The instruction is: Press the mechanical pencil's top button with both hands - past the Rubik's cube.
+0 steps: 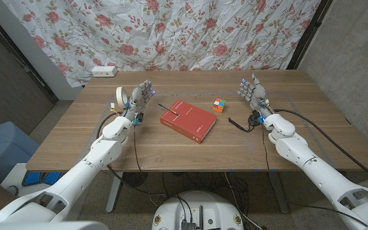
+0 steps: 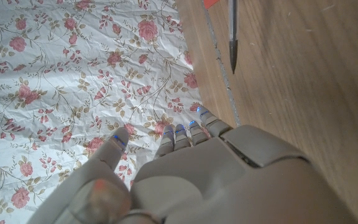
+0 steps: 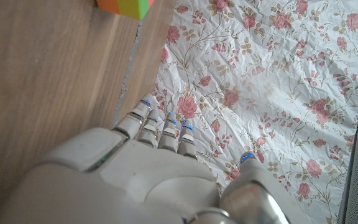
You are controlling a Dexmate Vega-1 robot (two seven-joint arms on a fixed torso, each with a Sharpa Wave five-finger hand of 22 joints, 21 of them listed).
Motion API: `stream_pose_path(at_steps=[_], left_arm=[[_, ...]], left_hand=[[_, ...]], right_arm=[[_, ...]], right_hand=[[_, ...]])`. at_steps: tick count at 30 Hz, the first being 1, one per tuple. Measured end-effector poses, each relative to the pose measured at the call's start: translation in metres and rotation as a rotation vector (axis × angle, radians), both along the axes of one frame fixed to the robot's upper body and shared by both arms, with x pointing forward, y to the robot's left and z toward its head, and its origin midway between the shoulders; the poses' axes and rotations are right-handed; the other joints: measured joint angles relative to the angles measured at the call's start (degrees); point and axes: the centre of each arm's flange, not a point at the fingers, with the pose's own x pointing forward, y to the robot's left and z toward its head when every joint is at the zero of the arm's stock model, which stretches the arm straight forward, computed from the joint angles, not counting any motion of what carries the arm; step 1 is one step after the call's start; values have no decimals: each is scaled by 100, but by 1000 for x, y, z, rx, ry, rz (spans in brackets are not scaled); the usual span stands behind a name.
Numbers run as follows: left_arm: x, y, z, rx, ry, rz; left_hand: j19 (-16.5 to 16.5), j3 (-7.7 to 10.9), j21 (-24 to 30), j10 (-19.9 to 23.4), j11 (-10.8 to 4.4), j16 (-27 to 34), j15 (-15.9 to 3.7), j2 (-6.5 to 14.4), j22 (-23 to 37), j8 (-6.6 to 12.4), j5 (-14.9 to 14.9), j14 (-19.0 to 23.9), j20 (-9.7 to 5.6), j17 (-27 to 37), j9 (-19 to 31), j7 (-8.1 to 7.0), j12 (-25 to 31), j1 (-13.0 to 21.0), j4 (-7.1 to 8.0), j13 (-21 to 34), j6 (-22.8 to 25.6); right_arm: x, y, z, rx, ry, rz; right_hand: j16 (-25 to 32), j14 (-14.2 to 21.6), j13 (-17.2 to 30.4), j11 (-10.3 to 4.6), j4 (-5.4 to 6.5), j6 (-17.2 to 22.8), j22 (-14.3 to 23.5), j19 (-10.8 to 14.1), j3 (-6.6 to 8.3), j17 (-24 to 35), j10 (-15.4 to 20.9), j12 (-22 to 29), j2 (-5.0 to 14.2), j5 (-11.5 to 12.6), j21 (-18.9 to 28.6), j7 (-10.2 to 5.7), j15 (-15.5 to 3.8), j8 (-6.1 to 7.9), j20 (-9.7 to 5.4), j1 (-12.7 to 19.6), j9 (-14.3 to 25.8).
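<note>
Red book is bearing the mechanical pencil, beside the Rubik's cube. Left hand and right hand are being held released, fingers spread, grasping nothing. Both should be brought inward slowly, the barrel being steadied before the button is pressed.

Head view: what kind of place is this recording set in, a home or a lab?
Probably an improvised lab or test room: a floral sheet hung as a backdrop, a bare wooden table, and a power strip at its far edge.
</note>
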Motion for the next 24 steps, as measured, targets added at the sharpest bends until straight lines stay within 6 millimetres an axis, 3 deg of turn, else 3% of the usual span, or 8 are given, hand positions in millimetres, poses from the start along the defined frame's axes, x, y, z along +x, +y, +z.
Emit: stream_pose_path(at_steps=[7,13,24], left_arm=[[-1,0,-1,1,-2,-2],[-6,1,4,33,-7,2],[-14,3,12,100,-16,38]], left_hand=[[13,44,0,46,-45,0,-32,23,0,0,0,32,-13,0,0,-40,0,23,-51,1,39],[41,-27,0,114,-114,0,-159,8,-1,0,0,57,-41,-1,0,-103,0,40,-168,1,103],[205,14,0,395,-310,0,-310,29,-1,22,0,208,-197,-1,-1,-229,44,60,-278,0,396]], right_arm=[[1,4,-2,-2,5,9],[1,8,-4,-5,5,12],[-2,11,-6,7,-9,2]], right_hand=[[0,8,0,0,0,0,0,0,0,-16,0,0,0,0,22,0,-8,0,0,0,0],[0,38,0,-42,0,0,-1,21,0,-44,41,0,0,34,22,0,-39,0,-21,0,-1],[0,68,-1,-42,-16,30,-1,60,15,-96,40,22,60,54,42,-31,-69,23,-61,61,-1]])
